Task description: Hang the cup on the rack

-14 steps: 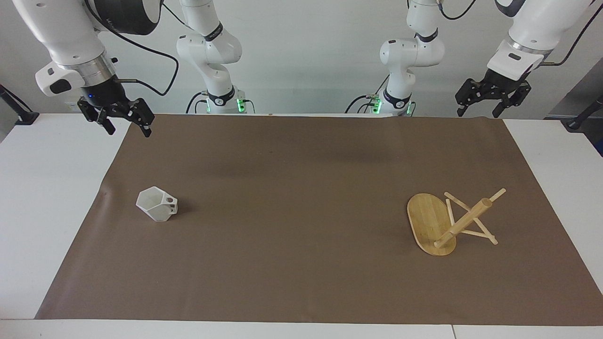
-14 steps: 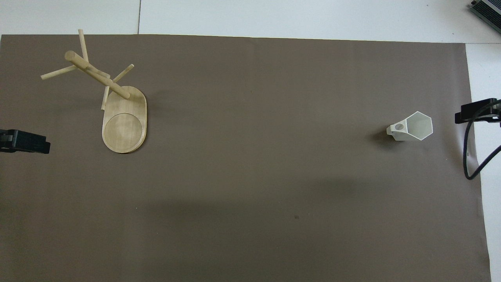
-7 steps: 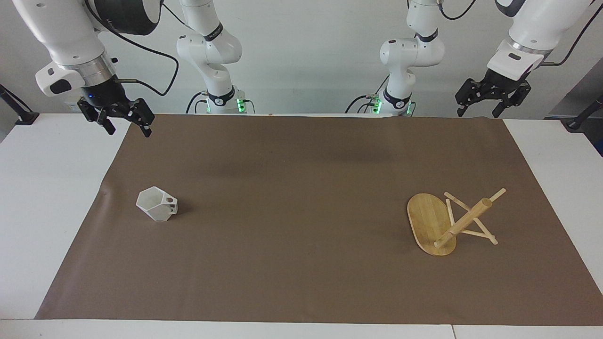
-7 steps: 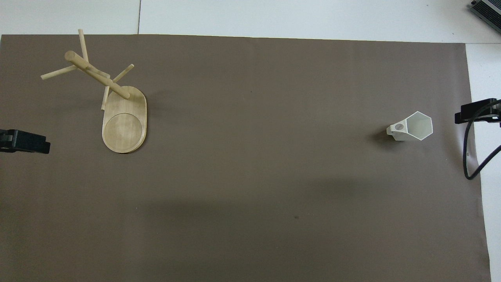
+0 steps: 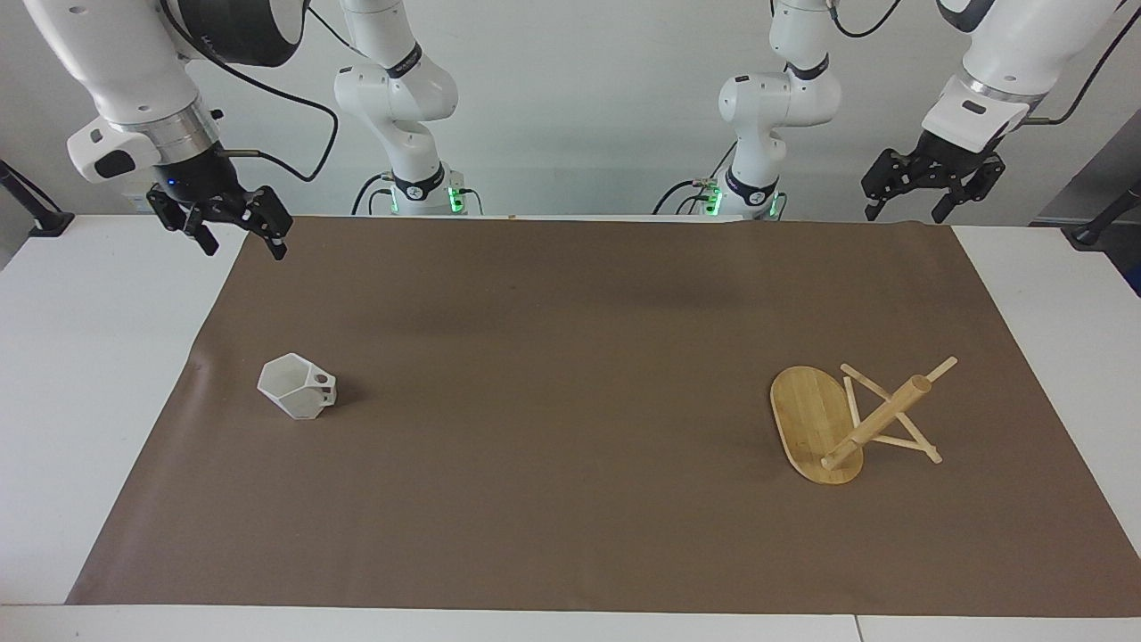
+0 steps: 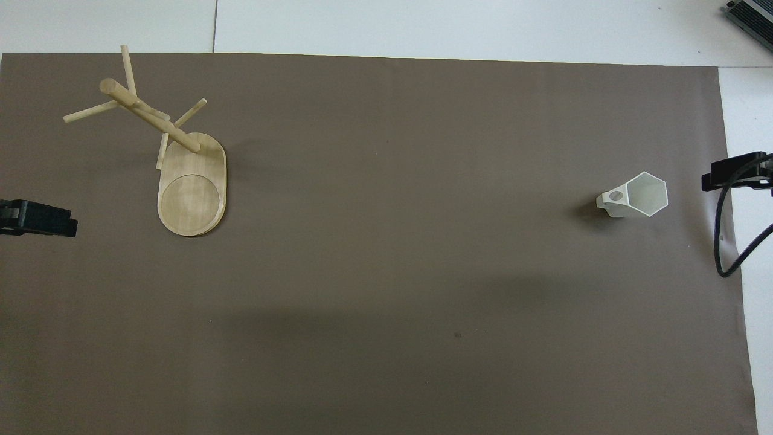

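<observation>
Brown mat (image 5: 570, 401) laid out, nothing started. The cup (image 5: 297, 386) sits upright toward the right arm's end, at five o'clock from the right gripper (image 5: 233, 234), jaws spread. The left gripper (image 5: 918, 198) waits, spread too, above the rack (image 5: 847, 419).

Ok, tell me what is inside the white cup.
The cup stands upright, mouth open; only bare white inner walls show. Its bottom cannot be made out.

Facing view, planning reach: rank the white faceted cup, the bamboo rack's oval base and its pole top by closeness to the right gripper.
From the open right gripper:
1. White faceted cup, at the right arm's end.
2. Bamboo rack's oval base, left arm's end.
3. Pole top, just outward of the base.
</observation>
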Robot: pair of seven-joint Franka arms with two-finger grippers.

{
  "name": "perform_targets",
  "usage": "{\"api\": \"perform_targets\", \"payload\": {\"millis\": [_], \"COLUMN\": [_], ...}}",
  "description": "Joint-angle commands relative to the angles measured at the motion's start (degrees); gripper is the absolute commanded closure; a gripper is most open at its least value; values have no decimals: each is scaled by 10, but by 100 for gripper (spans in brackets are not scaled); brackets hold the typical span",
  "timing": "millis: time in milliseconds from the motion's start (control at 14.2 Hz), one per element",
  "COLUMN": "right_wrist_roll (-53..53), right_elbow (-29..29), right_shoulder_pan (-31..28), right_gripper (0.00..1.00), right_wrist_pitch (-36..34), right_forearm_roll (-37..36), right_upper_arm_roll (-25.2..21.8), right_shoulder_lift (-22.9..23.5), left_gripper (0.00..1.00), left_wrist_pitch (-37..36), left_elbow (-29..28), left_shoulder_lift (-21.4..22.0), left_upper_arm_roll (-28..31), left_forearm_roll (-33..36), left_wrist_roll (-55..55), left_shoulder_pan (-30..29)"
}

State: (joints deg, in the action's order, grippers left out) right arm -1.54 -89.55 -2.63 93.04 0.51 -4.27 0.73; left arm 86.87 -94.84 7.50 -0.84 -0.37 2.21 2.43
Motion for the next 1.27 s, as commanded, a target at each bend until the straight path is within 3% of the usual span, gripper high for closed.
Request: {"api": "perform_targets", "payload": {"millis": [0, 564, 1198], "right_wrist_roll": [7, 7, 7], "right_elbow": [-10, -37, -170], "right_shoulder_pan": [-4, -4, -6], "right_gripper": [0, 0, 0], "right_wrist_pitch": [-1, 8, 172], "right_forearm_roll": [-2, -2, -2], "right_upper_arm_roll": [4, 1, -21], "right_shoulder_lift": [-10, -21, -45], "left_gripper": [0, 0, 0], "left_wrist_pitch": [-6, -6, -6], "left_elbow": [-11, -11, -11], "left_shoulder_lift": [14, 14, 14], "left_upper_arm_roll": [-4, -4, -4], "left_forearm_roll": [12, 12, 12], "left_wrist_roll": [7, 7, 7], "left_shoulder_pan": [-7, -7, -7]}}
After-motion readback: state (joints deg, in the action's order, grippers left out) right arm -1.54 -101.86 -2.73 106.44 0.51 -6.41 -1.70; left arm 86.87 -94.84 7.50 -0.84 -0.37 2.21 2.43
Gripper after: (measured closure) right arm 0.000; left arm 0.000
